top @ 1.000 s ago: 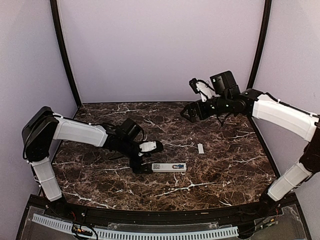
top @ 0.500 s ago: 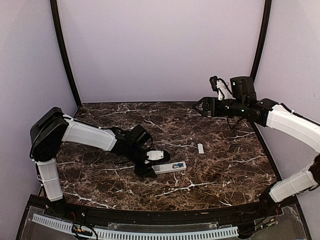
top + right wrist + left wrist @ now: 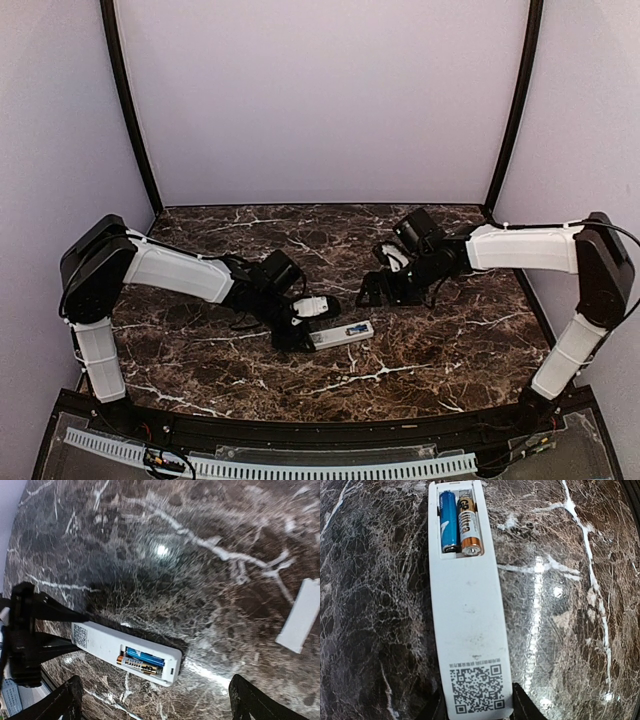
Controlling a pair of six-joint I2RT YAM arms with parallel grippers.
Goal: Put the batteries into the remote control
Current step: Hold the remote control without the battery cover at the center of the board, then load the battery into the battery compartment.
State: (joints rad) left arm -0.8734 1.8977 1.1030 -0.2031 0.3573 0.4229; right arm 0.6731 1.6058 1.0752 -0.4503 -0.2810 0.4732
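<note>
Remote control [image 3: 470,630] lies back-up, two batteries [image 3: 455,522] in its recess [image 3: 456,490]

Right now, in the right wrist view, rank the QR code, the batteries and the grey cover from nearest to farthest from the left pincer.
1. QR code, on the remote's end at the left pincer.
2. Batteries, at its far end.
3. Cover, alone at the right edge.

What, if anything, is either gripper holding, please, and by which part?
The left gripper grips the remote by its QR-code end; the right gripper holds nothing.
</note>
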